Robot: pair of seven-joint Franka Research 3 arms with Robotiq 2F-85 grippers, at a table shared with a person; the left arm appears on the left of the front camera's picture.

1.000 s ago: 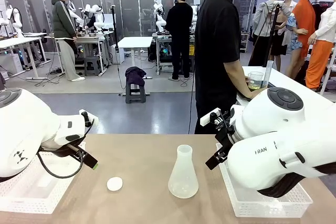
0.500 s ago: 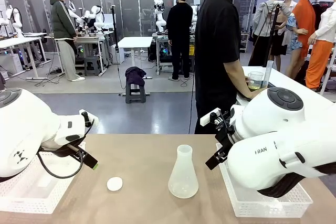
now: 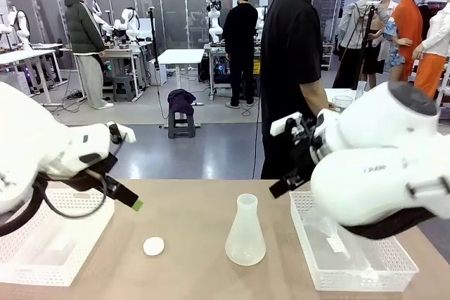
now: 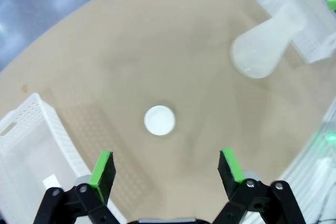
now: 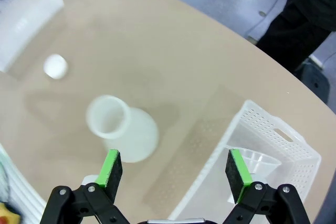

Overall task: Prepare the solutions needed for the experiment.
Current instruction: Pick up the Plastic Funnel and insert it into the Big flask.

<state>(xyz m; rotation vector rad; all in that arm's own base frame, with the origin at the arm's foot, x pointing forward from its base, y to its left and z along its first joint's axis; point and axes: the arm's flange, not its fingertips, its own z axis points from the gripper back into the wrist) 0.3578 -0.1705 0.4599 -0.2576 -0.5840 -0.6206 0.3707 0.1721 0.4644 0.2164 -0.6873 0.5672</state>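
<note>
We see both end effectors wide open, holding nothing. Left end effector (image 4: 166, 165) hangs above the white cap (image 4: 159, 120); right end effector (image 5: 174, 167) is above the flask (image 5: 122, 129), which stands upright mid-bench (image 3: 190, 209). Solution: can't tell. A beaker (image 3: 342, 102) by the person is mostly hidden behind the right arm.

Frosted flask (image 3: 245, 238); white cap (image 3: 153, 246); tan table (image 3: 193, 205); green-padded black left tool (image 4: 166, 156).
</note>
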